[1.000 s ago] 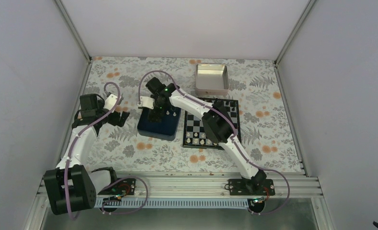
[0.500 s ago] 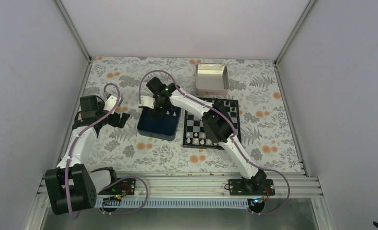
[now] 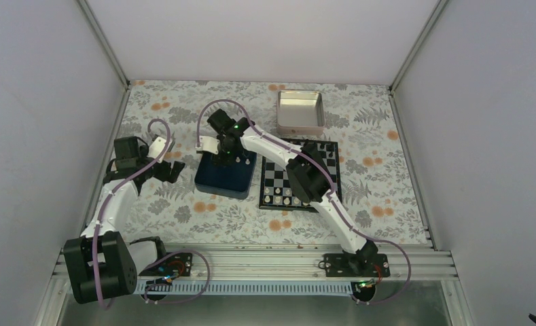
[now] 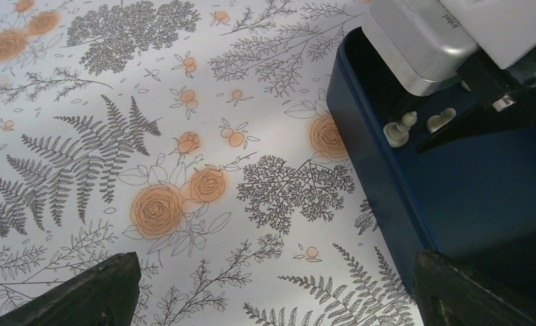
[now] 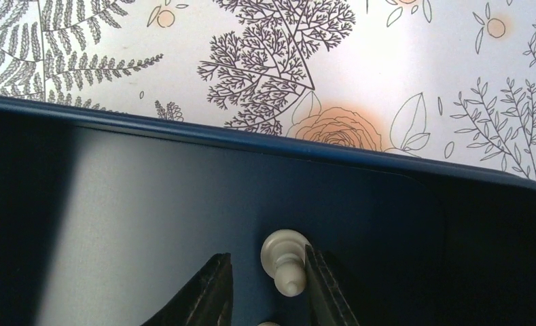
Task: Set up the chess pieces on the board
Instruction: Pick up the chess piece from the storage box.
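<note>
My right gripper (image 5: 266,258) is lowered into the dark blue tray (image 5: 149,197), its jaws narrowed around a cream chess piece (image 5: 283,261) standing on the tray floor. The right finger touches the piece; a gap stays between the piece and the left finger. In the left wrist view two cream pieces (image 4: 399,130) stand in the tray (image 4: 482,197) under the right arm's fingers (image 4: 486,115). My left gripper (image 4: 278,288) hovers wide open over the floral cloth, left of the tray. The board (image 3: 275,178) lies right of the tray, with white pieces (image 3: 283,200) along its near row.
A silver metal tin (image 3: 300,112) stands behind the board. Black pieces (image 3: 326,153) sit on the board's far rows, partly hidden by the right arm. White walls close in the floral-clothed table on three sides.
The right gripper's jaws have narrowed from wide open to close around the cream piece in the tray. The left arm has shifted slightly toward the near side.
</note>
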